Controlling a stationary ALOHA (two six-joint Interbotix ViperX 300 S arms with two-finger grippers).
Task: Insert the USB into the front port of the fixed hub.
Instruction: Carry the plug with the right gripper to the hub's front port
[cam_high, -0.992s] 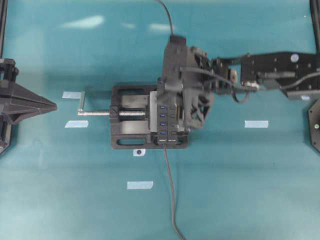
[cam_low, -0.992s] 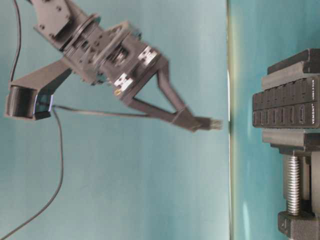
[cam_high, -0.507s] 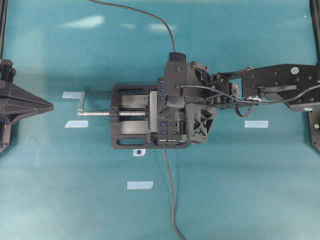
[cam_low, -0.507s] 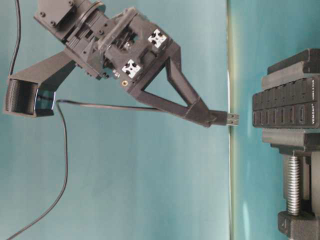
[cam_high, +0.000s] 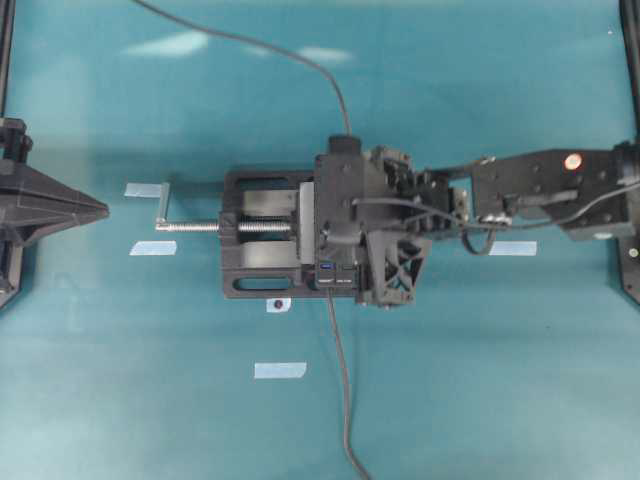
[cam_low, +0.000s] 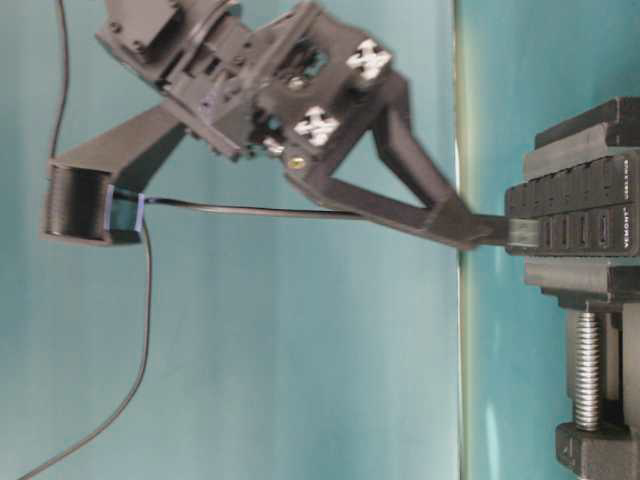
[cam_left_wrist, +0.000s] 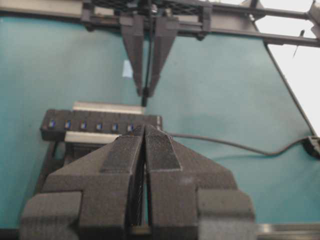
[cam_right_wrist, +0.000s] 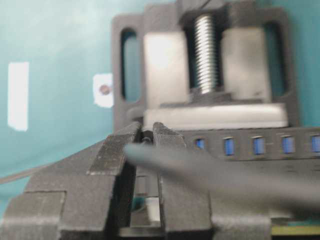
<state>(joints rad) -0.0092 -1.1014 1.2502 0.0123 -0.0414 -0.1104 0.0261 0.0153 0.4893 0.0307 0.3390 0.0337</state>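
Teal cloth covers the desk (cam_high: 480, 380), and at its middle a black vise (cam_high: 262, 260) with a silver screw (cam_high: 230, 227) clamps the fixed hub (cam_low: 580, 218), a narrow black bar whose blue ports show in a row in the right wrist view; the hub's own dark cable (cam_high: 342, 390) runs from its near end toward the bottom edge of the overhead view. The right claw (cam_low: 490, 230) reaches in from the right of the overhead view and sits over the hub, hiding most of the ports; its two fingers are drawn close together, pinching the USB (cam_low: 522, 234) plug between their tips. In the table-level view the plug's tip overlaps the left end of the hub's face, but is still held short of any port. The USB's thin grey lead trails back from the claw, through a loop at the wrist, and away across the desk. The left claw (cam_left_wrist: 145, 132) stays at the far left of the overhead view, well apart from the vise; its fingers are pressed together on nothing. Pale tape strips (cam_high: 280, 370) lie about the cloth.
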